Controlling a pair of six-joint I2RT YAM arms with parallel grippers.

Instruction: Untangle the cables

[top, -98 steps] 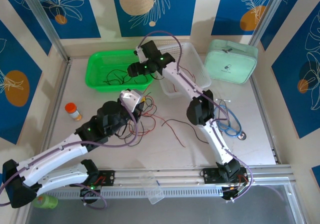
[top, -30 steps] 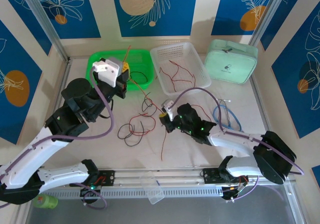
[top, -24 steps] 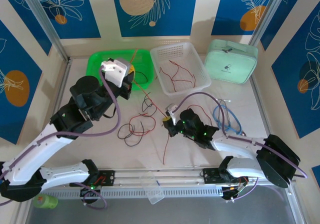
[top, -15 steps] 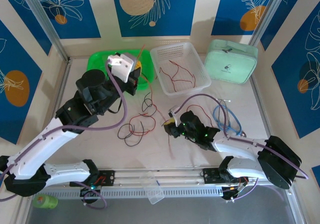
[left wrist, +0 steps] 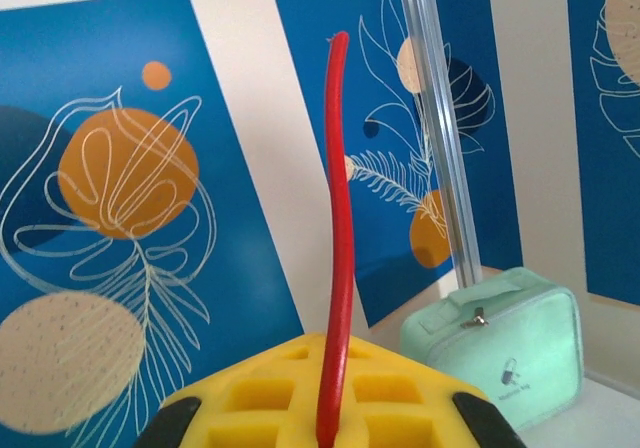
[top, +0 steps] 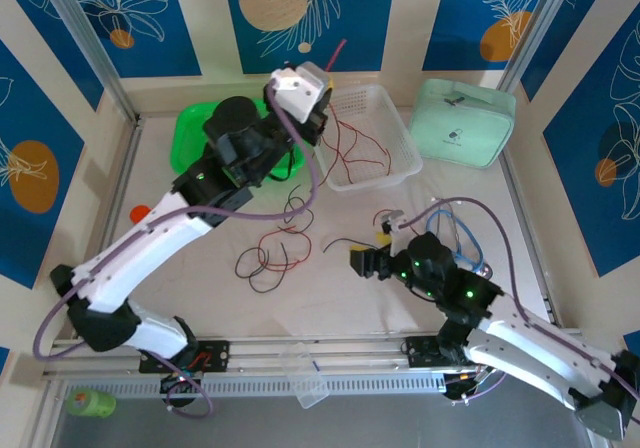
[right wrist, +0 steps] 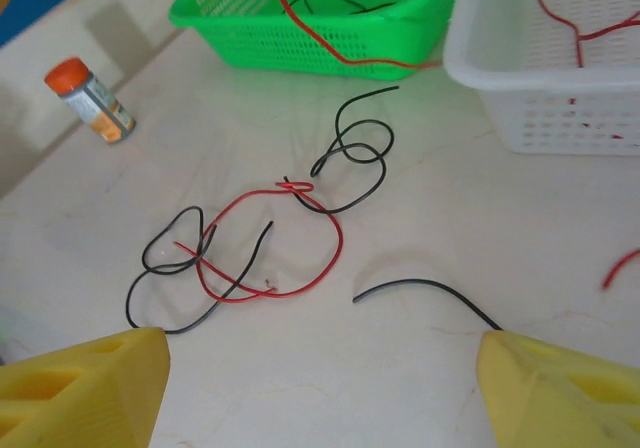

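Cables (right wrist: 300, 190) lie tangled; left hand (left wrist: 335, 418) clamps a red cable (left wrist: 340, 218), right hand (right wrist: 320, 393) spread, seemingly empty.

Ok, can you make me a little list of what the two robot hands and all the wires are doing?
left gripper: shut on a red wire, up in the air by the baskets
right gripper: open, low over the table, holding nothing
tangle: red and black wires looped together on the table
loose black wire: lying alone, close to the right gripper
green basket: black wires inside
white basket: red wires inside
bottle: orange cap, standing left of the tangle
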